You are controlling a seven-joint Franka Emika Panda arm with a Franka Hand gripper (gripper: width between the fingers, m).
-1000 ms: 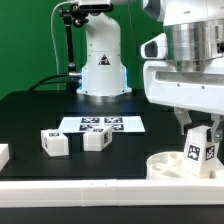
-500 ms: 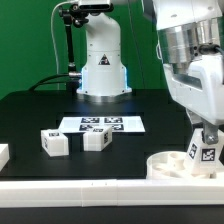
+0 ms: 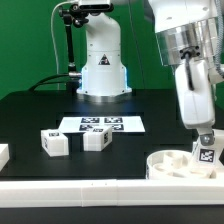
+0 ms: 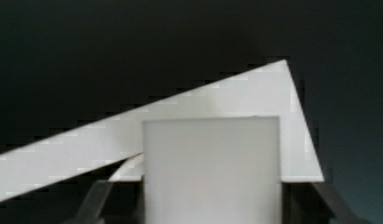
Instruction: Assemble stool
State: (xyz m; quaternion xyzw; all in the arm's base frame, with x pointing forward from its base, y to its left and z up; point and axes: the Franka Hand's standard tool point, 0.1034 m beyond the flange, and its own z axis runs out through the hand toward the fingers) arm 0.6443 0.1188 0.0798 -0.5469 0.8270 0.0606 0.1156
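The stool's round white seat (image 3: 172,165) lies at the front on the exterior view's right, against the border rail. My gripper (image 3: 205,142) hangs over the seat's right side, shut on a white stool leg (image 3: 208,154) whose marker tag faces the camera. The leg's lower end is at the seat; contact cannot be told. In the wrist view the held leg (image 4: 209,160) fills the space between the dark fingers (image 4: 110,196) of my gripper (image 4: 209,205). Two more tagged legs (image 3: 54,143) (image 3: 96,139) sit side by side on the black table at the left.
The marker board (image 3: 100,125) lies flat mid-table behind the loose legs. A long white border rail (image 3: 90,190) runs along the front edge, and the rails meet in a corner (image 4: 259,95) beyond the held leg. The arm's white base (image 3: 103,60) stands at the back.
The wrist has turned and swung toward the exterior view's right, carrying the held leg slightly right over the seat. The two loose legs have stayed put; the seat has turned slightly.
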